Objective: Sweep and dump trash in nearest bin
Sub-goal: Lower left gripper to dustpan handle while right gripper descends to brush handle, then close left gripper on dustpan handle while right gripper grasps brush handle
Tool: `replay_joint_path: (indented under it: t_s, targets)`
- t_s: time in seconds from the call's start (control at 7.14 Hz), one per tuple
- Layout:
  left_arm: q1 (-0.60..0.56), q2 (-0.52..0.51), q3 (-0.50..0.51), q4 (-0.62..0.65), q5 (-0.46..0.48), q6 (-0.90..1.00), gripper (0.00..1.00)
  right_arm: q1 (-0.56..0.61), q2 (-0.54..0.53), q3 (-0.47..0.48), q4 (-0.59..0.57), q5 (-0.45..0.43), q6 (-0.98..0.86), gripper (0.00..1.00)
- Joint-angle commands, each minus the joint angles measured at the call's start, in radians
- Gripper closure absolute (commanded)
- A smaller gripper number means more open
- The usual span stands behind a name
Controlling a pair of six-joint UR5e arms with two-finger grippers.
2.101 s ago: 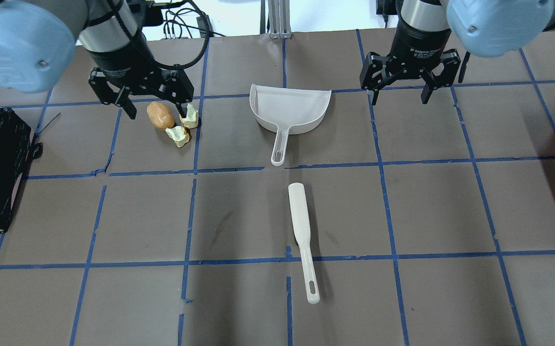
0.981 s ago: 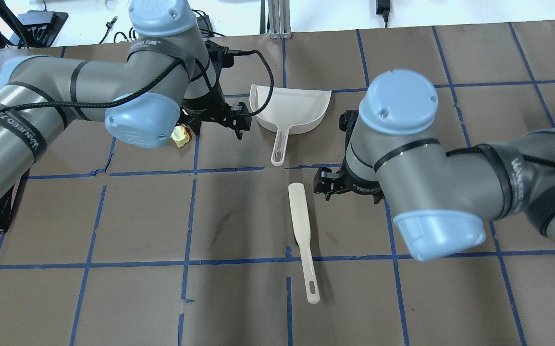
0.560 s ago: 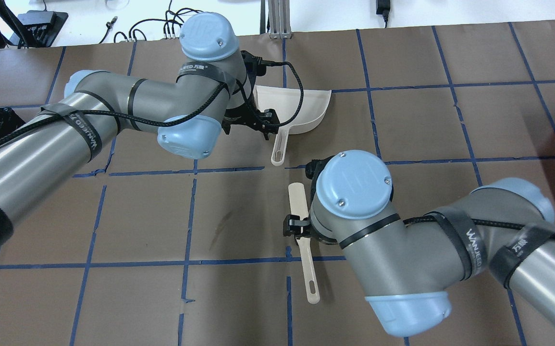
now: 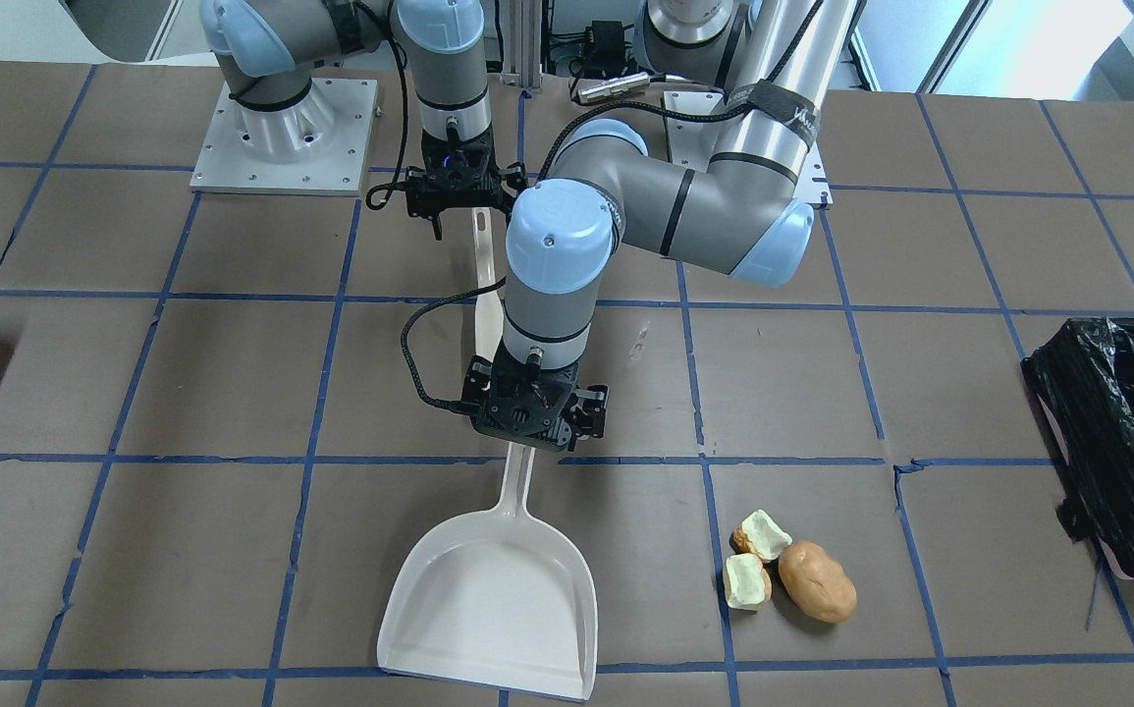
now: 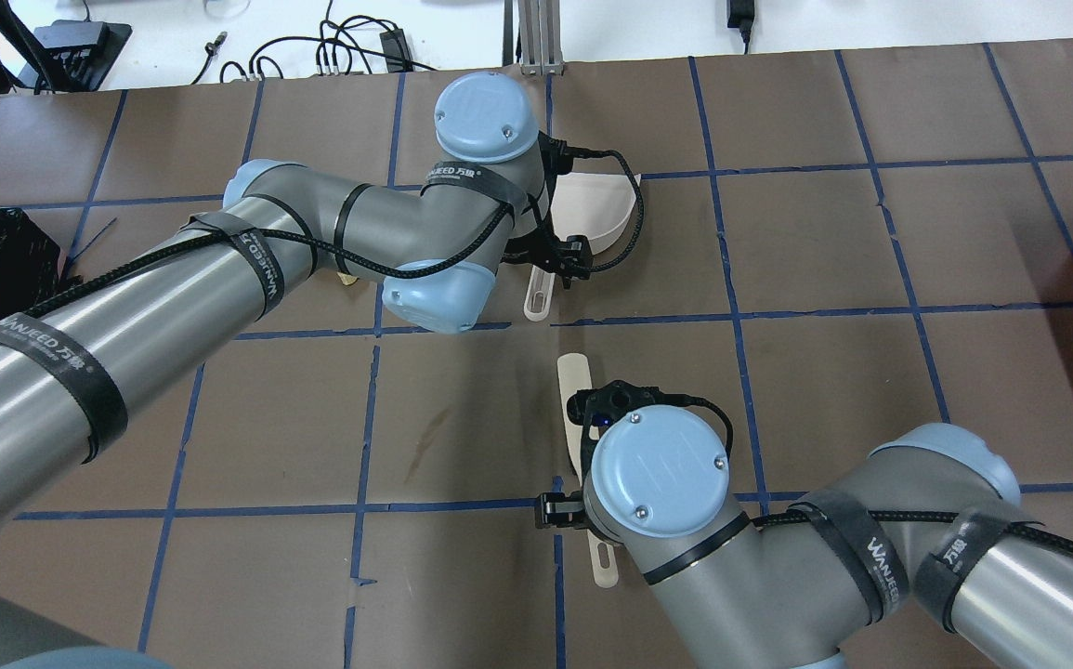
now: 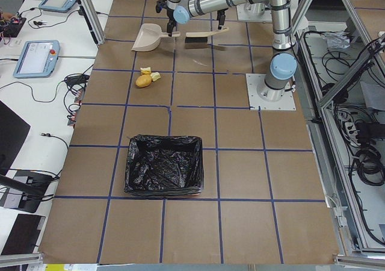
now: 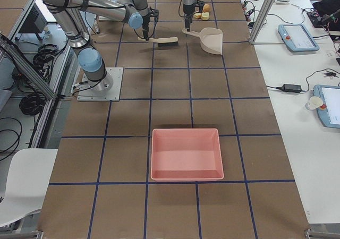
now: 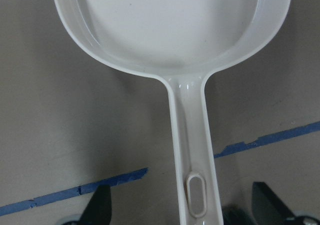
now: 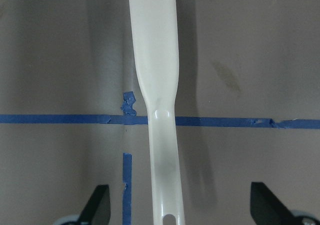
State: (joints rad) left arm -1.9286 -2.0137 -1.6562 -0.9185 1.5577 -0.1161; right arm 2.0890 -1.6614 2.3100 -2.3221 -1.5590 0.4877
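— Straddling the dustpan (image 4: pixel 488 599) handle, your left hand (image 4: pixel 533 422) stands wide open, gripping nothing. And the right?

— Your right hand (image 4: pixel 457 196) is spread wide astride the brush (image 9: pixel 156 60) handle, empty too. The trash (image 4: pixel 817 581) lies on the surface (image 4: pixel 233 373) beside the dustpan, well apart from the black-lined bin (image 4: pixel 1116 452).

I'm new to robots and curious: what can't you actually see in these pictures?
Trash: overhead view, left arm covers nearly all.
Dustpan: overhead, half behind that arm.
Brush: overhead, right arm covers its middle.
Bin: front view, cut by the right edge.
Left tool, right tool: finger bases cut off at wrist views' bottom edges.
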Motion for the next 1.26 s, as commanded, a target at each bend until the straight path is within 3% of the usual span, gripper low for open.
replay_joint_path:
  t_s: [0.0,0.56,0.84,1.12]
  targets:
    - [-0.015,-0.026,-0.002,0.006,-0.001,-0.008,0.02,0.008,0.0,0.02,-0.033,0.002,-0.003,0.01]
    - [-0.026,-0.039,-0.013,0.004,0.001,-0.066,0.22,0.02,0.032,0.049,-0.043,0.002,-0.014,0.01]
    - [-0.026,-0.042,-0.008,0.001,0.001,-0.079,0.28,0.02,0.069,0.049,-0.059,0.002,-0.028,0.01]
    - [-0.026,-0.04,-0.005,0.003,-0.002,-0.089,0.55,0.037,0.084,0.049,-0.077,0.004,-0.02,0.04]
